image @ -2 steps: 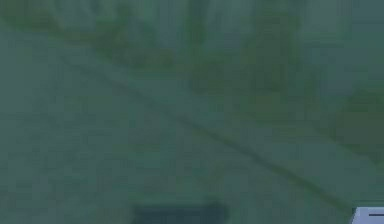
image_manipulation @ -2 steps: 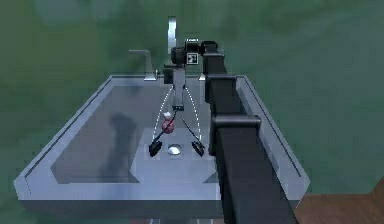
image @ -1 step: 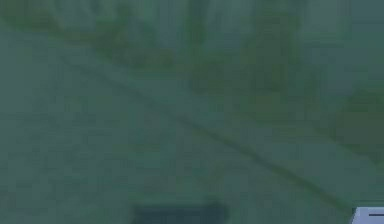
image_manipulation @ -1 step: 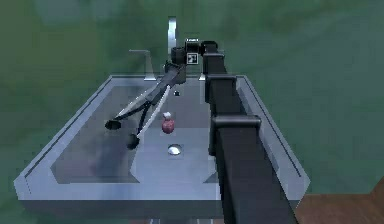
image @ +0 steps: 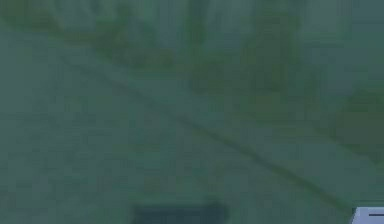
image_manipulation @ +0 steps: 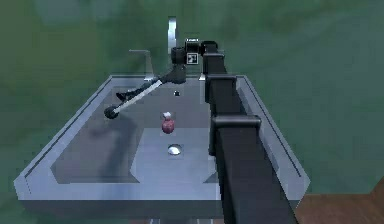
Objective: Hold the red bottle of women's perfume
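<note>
Nearest to me, the dark arm (image_manipulation: 240, 150) rises from 6 o'clock of the arm side view and reaches out over a grey sink (image_manipulation: 60, 170). In the basin the round drain (image_manipulation: 175, 148) lies near the middle. Just beside it, at about 11 o'clock, sits a small reddish thing with a paler top, which I take for the red bottle (image_manipulation: 167, 124). It rests on the basin floor, not lifted.

Farther out, at 12 o'clock from the bottle, hangs the end effector (image_manipulation: 178, 66), with the sink's back wall behind it. I cannot tell if it is released or clenched, nor whether it grasps anything. Towards 8 o'clock its long fingers slant down over the basin, and at the far rim stands a chrome faucet (image_manipulation: 172, 30).

In my judgement the approach is not done, as the arm is stretched over the sink but its fingers point off to the left, away from the bottle. What is left is bringing the fingers to the bottle, the grasp itself and the lift clear of the basin.
</note>
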You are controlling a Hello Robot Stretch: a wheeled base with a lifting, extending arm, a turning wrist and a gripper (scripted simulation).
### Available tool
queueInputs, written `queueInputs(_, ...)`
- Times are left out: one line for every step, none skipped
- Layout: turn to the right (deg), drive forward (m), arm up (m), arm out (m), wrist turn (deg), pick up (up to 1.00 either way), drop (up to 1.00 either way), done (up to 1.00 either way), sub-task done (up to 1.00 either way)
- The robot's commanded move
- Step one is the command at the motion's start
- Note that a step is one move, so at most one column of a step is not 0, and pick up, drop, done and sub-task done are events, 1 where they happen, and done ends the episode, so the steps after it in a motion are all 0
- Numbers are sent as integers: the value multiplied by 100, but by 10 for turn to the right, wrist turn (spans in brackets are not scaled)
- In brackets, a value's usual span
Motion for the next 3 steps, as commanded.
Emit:
queueInputs(0, 0, 0, 0, 450, 0, 0, 0, 0)
queueInputs(0, 0, 0, 0, 210, 0, 0, 0, 0)
queueInputs(0, 0, -22, 0, 0, 0, 0, 0, 0)
